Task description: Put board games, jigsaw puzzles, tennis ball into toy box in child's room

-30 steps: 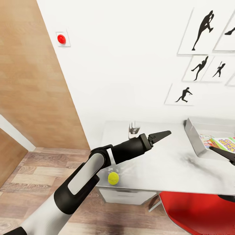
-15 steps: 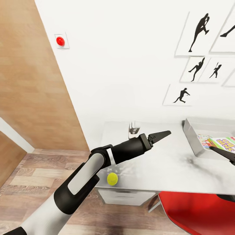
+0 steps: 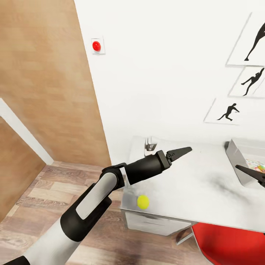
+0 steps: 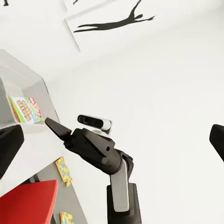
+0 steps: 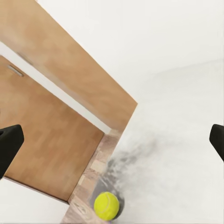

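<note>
tennis ball [image 3: 142, 201]: round, lay alone near worktop [image 3: 191, 184] front corner | toy box [image 3: 239, 160]: well apart | left fingers [image 3: 179, 152] spread, empty | right fingers [image 3: 250, 172] spread

The pale surface [image 3: 191, 184] carries the tennis ball [image 3: 142, 201] near its front corner and the toy box [image 3: 235, 160] well apart.

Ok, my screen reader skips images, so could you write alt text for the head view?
A tennis ball sits near the front left corner of the pale table, below the robot's left end effector, which is held above the tabletop. The grey toy box is at the right edge, against a white wall with silhouette pictures.
</note>
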Available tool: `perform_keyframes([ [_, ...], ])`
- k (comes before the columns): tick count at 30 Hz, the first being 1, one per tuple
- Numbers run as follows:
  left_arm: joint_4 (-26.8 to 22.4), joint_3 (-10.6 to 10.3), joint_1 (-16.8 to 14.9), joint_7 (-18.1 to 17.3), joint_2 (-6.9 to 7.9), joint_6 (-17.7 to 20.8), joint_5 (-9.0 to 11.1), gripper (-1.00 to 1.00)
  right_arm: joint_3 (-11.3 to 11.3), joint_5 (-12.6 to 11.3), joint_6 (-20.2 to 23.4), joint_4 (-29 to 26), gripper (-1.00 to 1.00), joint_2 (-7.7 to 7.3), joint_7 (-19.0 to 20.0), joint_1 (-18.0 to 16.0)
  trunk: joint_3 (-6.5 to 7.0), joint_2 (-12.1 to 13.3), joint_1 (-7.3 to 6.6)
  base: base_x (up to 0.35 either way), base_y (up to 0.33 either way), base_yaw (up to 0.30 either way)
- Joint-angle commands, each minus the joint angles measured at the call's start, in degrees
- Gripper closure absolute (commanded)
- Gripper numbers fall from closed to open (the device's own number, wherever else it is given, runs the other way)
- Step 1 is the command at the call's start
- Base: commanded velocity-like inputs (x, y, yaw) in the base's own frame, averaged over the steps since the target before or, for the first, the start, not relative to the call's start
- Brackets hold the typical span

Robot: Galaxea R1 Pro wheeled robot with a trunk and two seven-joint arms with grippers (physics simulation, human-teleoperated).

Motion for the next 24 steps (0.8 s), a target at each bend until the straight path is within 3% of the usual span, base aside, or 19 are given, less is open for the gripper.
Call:
perform_keyframes([
  [1, 0.0, 0.0, 0.0, 0.2, 0.00, 0.2, 0.5, -1.00, 0.0, 0.1, 0.3, 0.0, -1.00, 0.05, 0.0, 0.0, -0.10, -0.1, 0.03, 0.000, 0.235, 0.256],
  [7, 0.0, 0.2, 0.1, 0.1, 0.30, 0.2, 0.5, -1.00, 0.3, 0.1, 0.3, 0.0, -1.00, 0.33, -0.3, 0.0, -0.10, -0.1, 0.03, 0.000, 0.256, 0.162],
  [12, 0.0, 0.5, 0.9, -0.2, 2.08, 0.2, 0.5, -1.00, 1.8, 0.2, 0.3, 0.0, -1.00, 0.76, -1.2, 0.0, -0.10, -0.1, 0.03, -0.011, 0.276, 0.052],
  [13, 0.0, 0.7, 1.1, -0.5, 2.73, 0.2, 0.5, -1.00, 2.6, 0.4, 0.3, 0.0, -1.00, 0.98, -1.9, 0.0, -0.10, -0.1, 0.03, -0.034, 0.280, 0.030],
  [14, -0.1, 1.3, 1.5, -1.6, 4.28, 0.2, 0.5, -1.00, 4.3, 0.6, 0.3, 0.0, -1.00, 1.70, -3.6, 0.0, -0.10, -0.1, 0.03, -0.034, 0.229, 0.019],
  [15, -0.1, 1.3, 1.5, -1.6, 4.28, 0.2, 0.5, -1.00, 4.3, 0.6, 0.3, 0.0, -1.00, 1.70, -3.6, 0.0, -0.10, -0.1, 0.03, -0.034, 0.229, 0.019],
  [18, -0.1, 2.7, 2.6, -4.3, 7.61, 0.2, 0.5, -1.00, 6.9, 0.8, -0.5, 0.0, -1.00, 3.24, -5.8, 0.0, -0.10, -0.1, 0.03, -0.022, 0.149, 0.012],
  [21, -0.1, 4.8, 4.5, -7.2, 11.44, 0.1, 0.5, -1.00, 9.2, 0.9, -3.6, 0.0, -1.00, 4.53, -7.1, 0.0, -0.10, -0.1, 0.03, -0.011, 0.076, 0.006],
  [24, 0.0, 7.8, 7.3, -9.5, 14.30, 0.1, 0.5, -1.00, 10.9, 1.0, -5.6, 0.0, -1.00, 5.21, -7.8, 0.0, -0.10, -0.1, 0.03, -0.006, 0.039, 0.003],
])
